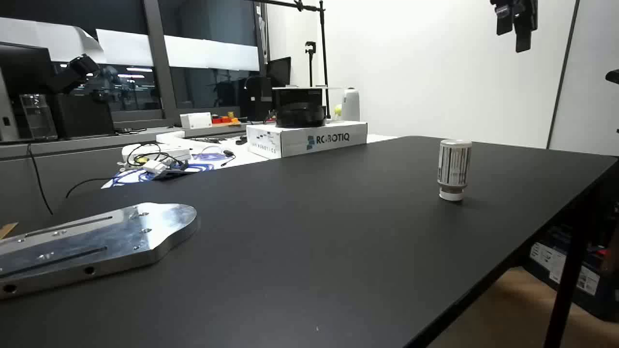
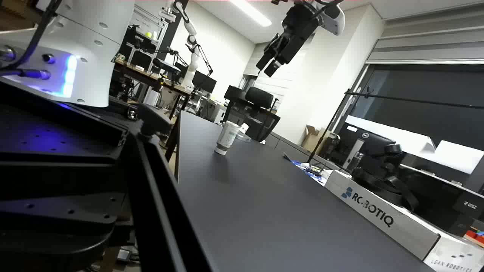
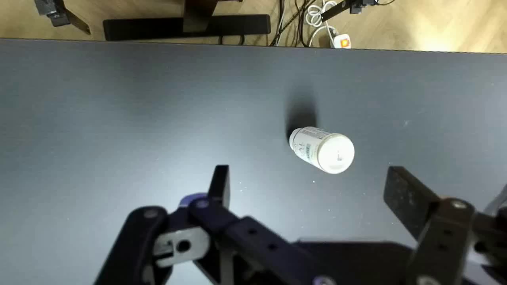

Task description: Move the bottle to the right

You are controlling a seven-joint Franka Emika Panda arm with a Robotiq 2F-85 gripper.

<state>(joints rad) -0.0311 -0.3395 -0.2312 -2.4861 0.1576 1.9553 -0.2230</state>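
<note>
The bottle is a small whitish cylinder with printed label stripes and a darker band low down, above a narrower white end. It stands upright on the black table, and it also shows in an exterior view and in the wrist view. My gripper is open and empty. In the wrist view the bottle lies ahead of the gap between the fingertips, apart from both. In both exterior views the gripper hangs high above the table, well over the bottle's height.
A shiny metal plate lies on the table. A long white Robotiq box stands along the table's side with black gear on it. Cables lie beyond. The robot's white base stands beside the table edge.
</note>
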